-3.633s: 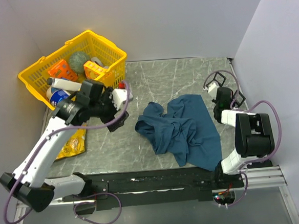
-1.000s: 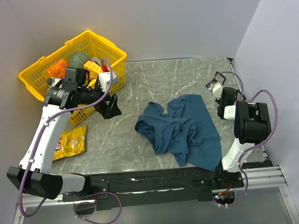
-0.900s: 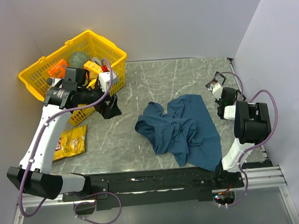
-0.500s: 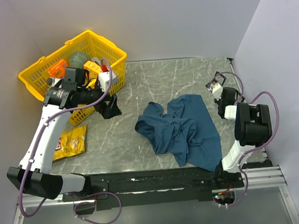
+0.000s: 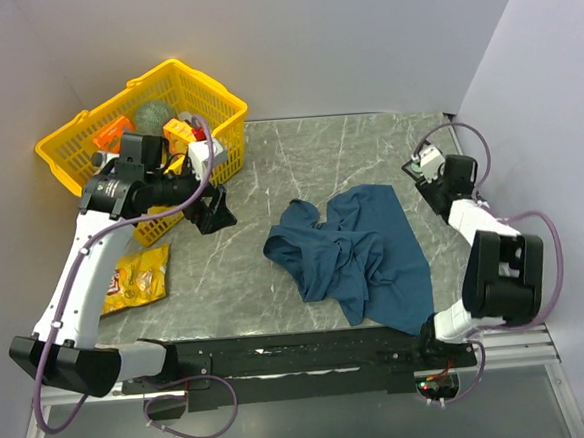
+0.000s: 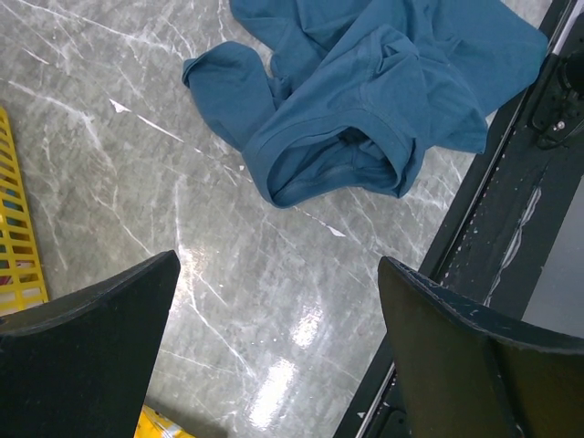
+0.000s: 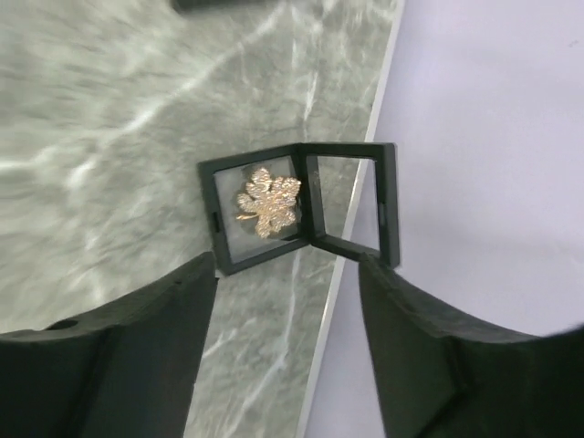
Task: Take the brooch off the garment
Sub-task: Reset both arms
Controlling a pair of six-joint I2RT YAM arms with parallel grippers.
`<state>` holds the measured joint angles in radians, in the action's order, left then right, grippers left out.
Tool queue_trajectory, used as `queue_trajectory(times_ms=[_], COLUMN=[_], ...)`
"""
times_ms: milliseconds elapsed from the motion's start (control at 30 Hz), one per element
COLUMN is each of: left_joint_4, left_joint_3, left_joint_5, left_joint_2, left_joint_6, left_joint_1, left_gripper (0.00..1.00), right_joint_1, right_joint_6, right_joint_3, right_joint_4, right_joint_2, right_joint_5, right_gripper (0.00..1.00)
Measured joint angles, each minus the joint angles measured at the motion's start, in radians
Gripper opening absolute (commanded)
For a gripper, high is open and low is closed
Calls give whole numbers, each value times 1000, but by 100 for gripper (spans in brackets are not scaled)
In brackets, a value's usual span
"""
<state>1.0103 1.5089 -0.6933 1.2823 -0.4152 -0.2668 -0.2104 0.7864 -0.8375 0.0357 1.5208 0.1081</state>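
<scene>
Brooch [image 7: 266,202], a gold leaf shape, isn't on the garment [image 5: 360,254]. It lies in an open black case [image 7: 390,210] on the table [image 7: 91,137] by the rt wall, no cloth under it. Prob. light, rigid, fragile at the tips, so pinch across its body. Case is likely light too and may skid. Rt gripper [image 7: 287,269] hangs over it, fingers spread, empty. Left gripper [image 6: 278,274] is likewise spread and empty, near the limp shirt.

Right claw [image 7: 287,269] opened, arm almost in place; left claw [image 6: 278,274] withdrew beside basket [image 5: 228,133].
</scene>
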Motion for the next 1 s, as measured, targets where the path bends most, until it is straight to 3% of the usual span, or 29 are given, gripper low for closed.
queue_trajectory(times_ms=[33, 300, 500, 800, 1000], left_joint_4=[0, -44, -177, -293, -296], left_joint_3=[0, -1, -41, -14, -24], left_joint_5=[0, 21, 145, 340, 412], left_joint_2=[-3, -80, -211, -293, -290], left_joint_6=[4, 60, 158, 238, 261], left_joint_1=[0, 7, 11, 11, 11], left_gripper=[96, 96, 96, 96, 96], right_joint_1=[0, 57, 141, 139, 114], right_joint_6=[-10, -116, -171, -224, -278], right_joint_3=[-10, -244, -447, -491, -462], right_joint_4=[-47, -568, -789, -909, -917], right_joint_2=[-35, -439, -687, -901, -914], right_joint_5=[-28, -397, -690, -954, -1035], right_gripper=[99, 100, 100, 100, 100])
